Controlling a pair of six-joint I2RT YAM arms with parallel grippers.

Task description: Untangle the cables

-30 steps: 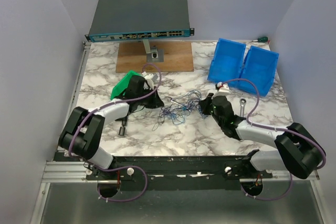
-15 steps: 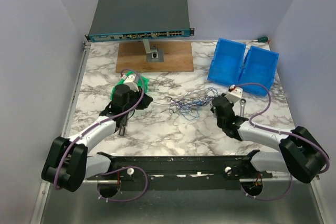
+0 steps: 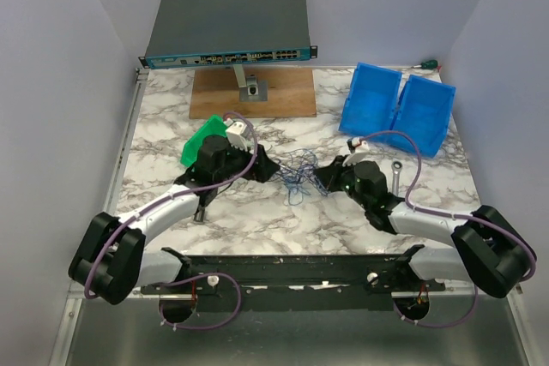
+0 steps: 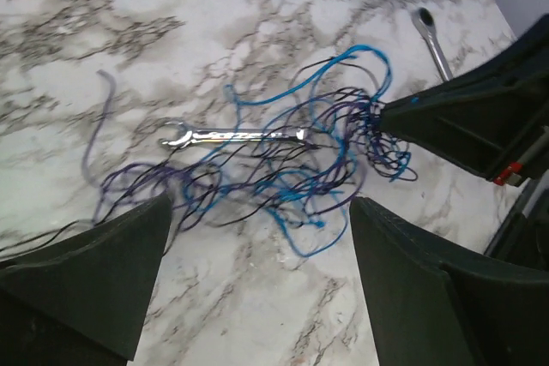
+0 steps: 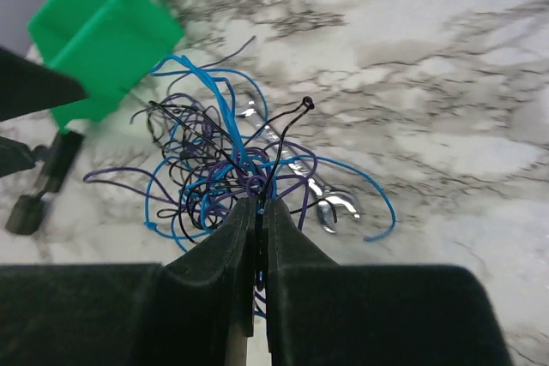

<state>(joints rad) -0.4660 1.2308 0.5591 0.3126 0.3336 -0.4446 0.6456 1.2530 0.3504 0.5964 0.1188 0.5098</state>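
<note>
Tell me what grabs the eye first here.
A scribbly tangle of thin blue, purple and black wires lies in the middle of the white marbled table, partly over a small silver wrench. The right pincer is shut on its strands, while the left pincer stands open on the other side.

this looks like a robotics lab test cell rather than a home. a marble-patterned desk (image 3: pixel 257 212) is boxed in by plain pale walls (image 3: pixel 51 83) on 3 sides. the left arm (image 3: pixel 163 212) and right arm (image 3: pixel 429 225) are bolted by a metal rail (image 3: pixel 94 279) at its near edge. a rack-style network switch (image 3: pixel 227 27) sits at the back, near 2 blue parts bins (image 3: pixel 373 100), a wooden board (image 3: pixel 287 92) and what may be a small green bin (image 3: pixel 199 141).
</note>
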